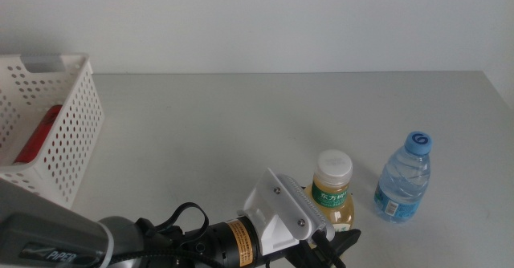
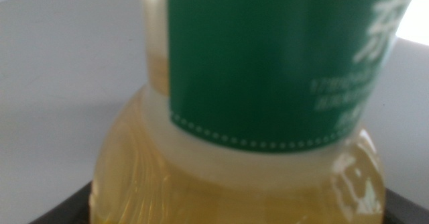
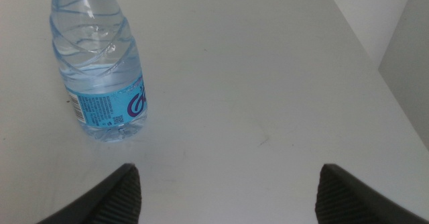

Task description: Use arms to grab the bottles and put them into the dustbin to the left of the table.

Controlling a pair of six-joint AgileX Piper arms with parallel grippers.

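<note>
The yellow-drink bottle (image 1: 332, 194), with a white cap and green label, stands upright at the table's front centre. My left gripper (image 1: 341, 242) comes in low from the front left and sits around its base. In the left wrist view the bottle (image 2: 268, 117) fills the picture, very close. The clear water bottle (image 1: 404, 180) with a blue cap stands just to the right of it. My right gripper (image 3: 228, 190) is out of the middle view. It hovers open over bare table, with the water bottle (image 3: 100, 70) ahead of it and to one side, untouched. The white dustbin (image 1: 72, 131) stands at the far left.
A red can (image 1: 36, 136) lies inside the dustbin. The grey table (image 1: 241, 123) ends at a white wall behind, and the right wrist view shows the table's edge (image 3: 375, 56) not far from the water bottle.
</note>
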